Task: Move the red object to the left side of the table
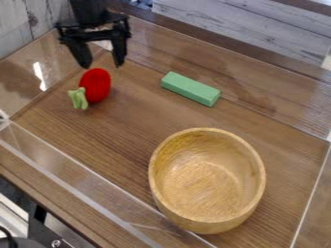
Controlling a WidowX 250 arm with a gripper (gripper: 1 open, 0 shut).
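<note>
The red object, a small rounded toy fruit with a green leafy end pointing left, lies on the brown wood-grain table near its left side. My gripper hangs above and slightly behind it, pointing down, its black fingers spread open with nothing between them. It is clear of the fruit.
A flat green rectangular block lies to the right of the fruit. A large wooden bowl stands at the front right. Low clear acrylic walls border the tabletop.
</note>
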